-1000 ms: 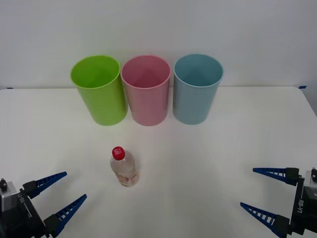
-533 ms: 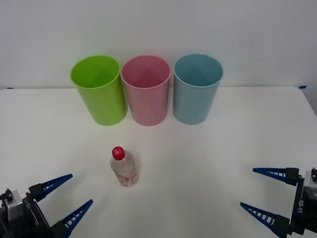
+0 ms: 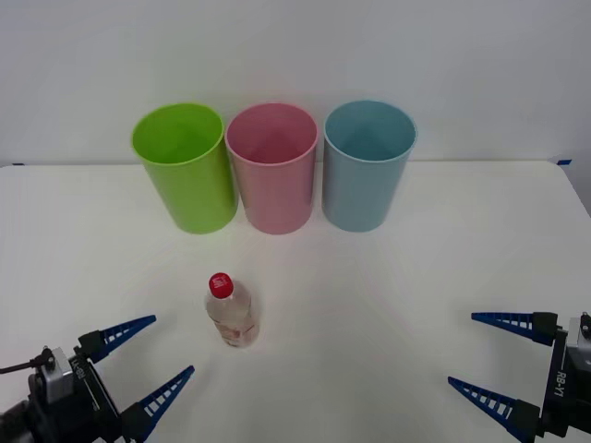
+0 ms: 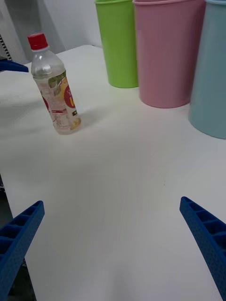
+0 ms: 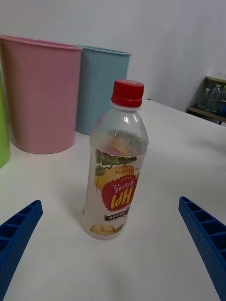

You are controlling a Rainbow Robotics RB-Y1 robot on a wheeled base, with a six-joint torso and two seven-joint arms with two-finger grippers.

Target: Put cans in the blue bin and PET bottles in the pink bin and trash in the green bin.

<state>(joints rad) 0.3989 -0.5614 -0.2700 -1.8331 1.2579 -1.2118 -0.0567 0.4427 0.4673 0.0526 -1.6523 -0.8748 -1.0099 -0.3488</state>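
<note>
A: The left claw (image 3: 138, 365) sits low at the near left of the tabletop (image 3: 388, 305), its two blue fingers spread wide and holding nothing, aimed toward the PET bottle (image 3: 231, 312). In the left wrist view the bottle (image 5: 116, 162) stands between those fingers but still apart from both.

B: And the right claw (image 3: 489, 355)?

A: Parked at the near right, fingers also spread and empty, well apart from everything.

B: Where exactly is the bottle?

A: Upright on the tabletop, red cap up, in front of the gap between the green bin (image 3: 185, 171) and the pink bin (image 3: 273, 171). The blue bin (image 3: 367, 168) stands to the right of the pink one. All three are in a row at the back, rims nearly touching.

B: How will it handle?

A: It looks empty, so I'd judge it light and easy to tip. The clear wall is thin and smooth, likely to dent or slip under a hard squeeze. I'd close on the labelled middle of the body, level with the fingers, not the tapering shoulder. It belongs in the pink bin.
</note>
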